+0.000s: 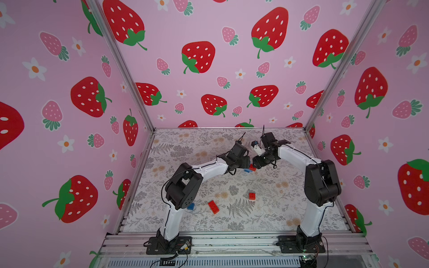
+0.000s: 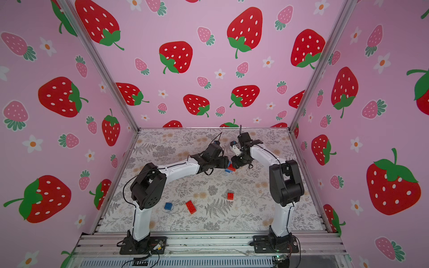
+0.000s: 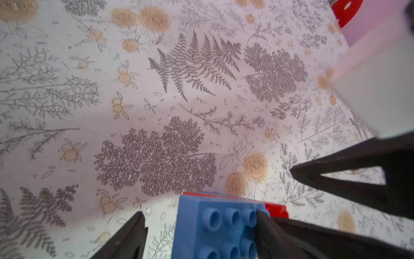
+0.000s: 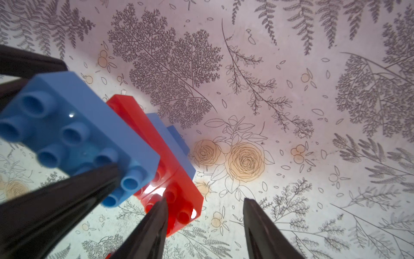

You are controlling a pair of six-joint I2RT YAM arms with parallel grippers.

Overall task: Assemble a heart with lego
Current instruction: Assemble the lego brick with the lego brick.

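The heart (image 4: 143,125), a stepped cluster of joined red and blue lego, lies mid-table in both top views (image 1: 251,168) (image 2: 230,168). A long blue brick (image 3: 201,226) is its top layer. My left gripper (image 3: 199,213) straddles that brick, open: one finger (image 3: 275,233) rests on its studs, and a gap shows beside the other finger (image 3: 127,237). My right gripper (image 4: 205,199) is open too. One of its fingers (image 4: 154,224) touches the red end brick (image 4: 181,201), while the other (image 4: 259,226) stands free over the table.
Loose lego lies nearer the front: a long red brick (image 1: 213,207), a small red square (image 1: 252,196) and a small blue one (image 1: 190,206) beside the left arm's elbow. Strawberry-printed walls close the floral mat (image 1: 267,215) on three sides.
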